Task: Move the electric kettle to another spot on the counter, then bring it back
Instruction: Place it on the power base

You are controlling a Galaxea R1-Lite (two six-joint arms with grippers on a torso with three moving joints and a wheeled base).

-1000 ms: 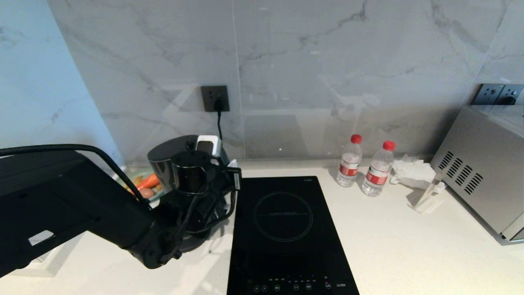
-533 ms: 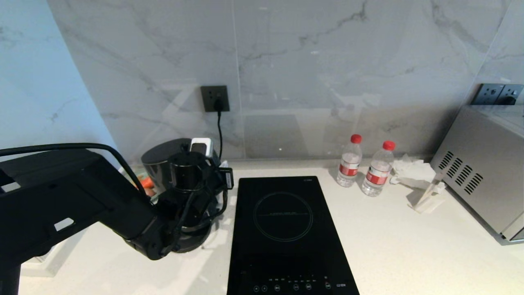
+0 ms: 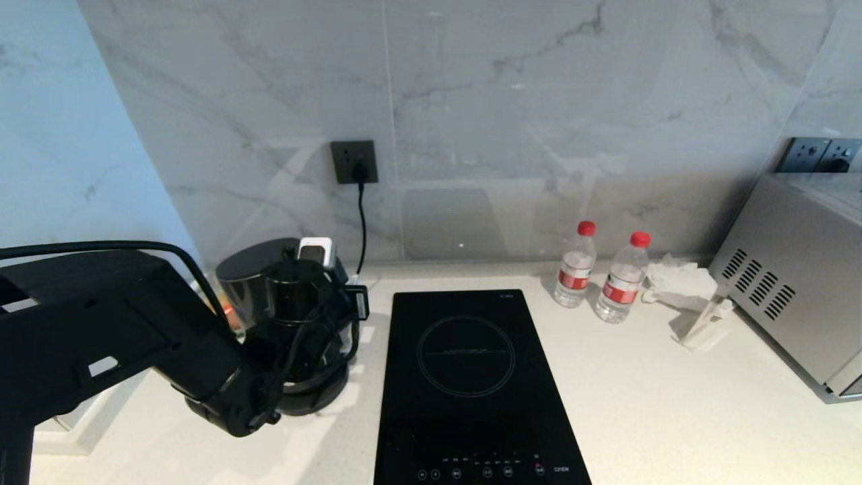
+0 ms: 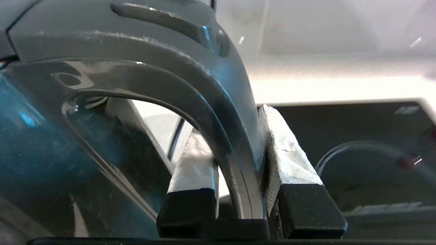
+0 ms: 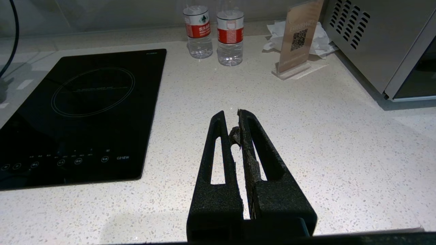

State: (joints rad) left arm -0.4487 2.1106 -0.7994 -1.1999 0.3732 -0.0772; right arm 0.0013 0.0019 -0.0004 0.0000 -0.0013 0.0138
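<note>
The electric kettle (image 3: 246, 279), glossy black with a flat grey lid, stands upright at the counter's (image 3: 673, 404) back left, over the round black base disc (image 3: 316, 399). Its bottom is hidden by my left arm, so I cannot tell whether it rests there. My left gripper (image 3: 339, 277) is shut on the kettle's loop handle (image 4: 218, 112). The two white-wrapped fingers (image 4: 289, 153) press on either side of the handle. My right gripper (image 5: 231, 114) is shut and empty, high over bare counter (image 5: 323, 136), outside the head view.
A black induction hob (image 3: 465, 377) lies just right of the kettle. Two water bottles (image 3: 574, 266) stand by the wall. Beside them are crumpled tissue (image 3: 677, 279), a sign holder (image 3: 704, 323) and a steel appliance (image 3: 794, 283) at far right. A cord hangs from the wall socket (image 3: 353, 162).
My left gripper has carried the kettle leftward and a little lower, away from the hob and over the base disc. The right arm has not moved.
</note>
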